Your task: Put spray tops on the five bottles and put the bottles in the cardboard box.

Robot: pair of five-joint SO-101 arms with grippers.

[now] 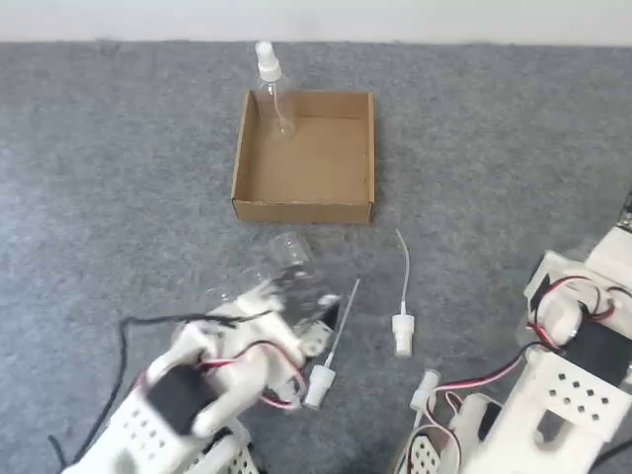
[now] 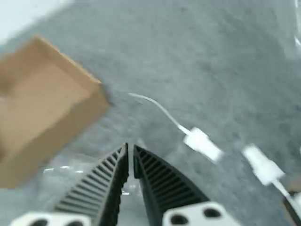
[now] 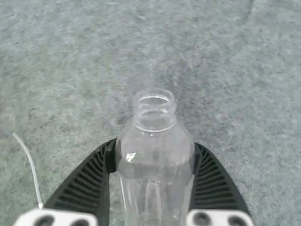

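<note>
The cardboard box (image 1: 304,163) lies open at the table's far middle, and one clear bottle with a white spray top (image 1: 270,84) stands in its far left corner. Just in front of the box lie clear, uncapped bottles (image 1: 288,255). My left gripper (image 2: 130,151) hangs over them, shut, with nothing visible between its tips. The box (image 2: 44,103) also appears in the left wrist view. Loose spray tops lie on the carpet (image 1: 403,331) (image 1: 321,380) (image 1: 426,388); two appear beyond the left gripper (image 2: 202,143) (image 2: 262,168). My right gripper (image 3: 154,148) is shut on a clear, open-necked bottle (image 3: 153,141).
Grey carpet covers the table. The left arm (image 1: 197,380) fills the near left, and its black cable (image 1: 123,346) trails off to the left. The right arm (image 1: 563,365) stands at the near right. A thin dip tube (image 3: 28,165) lies beside the right gripper.
</note>
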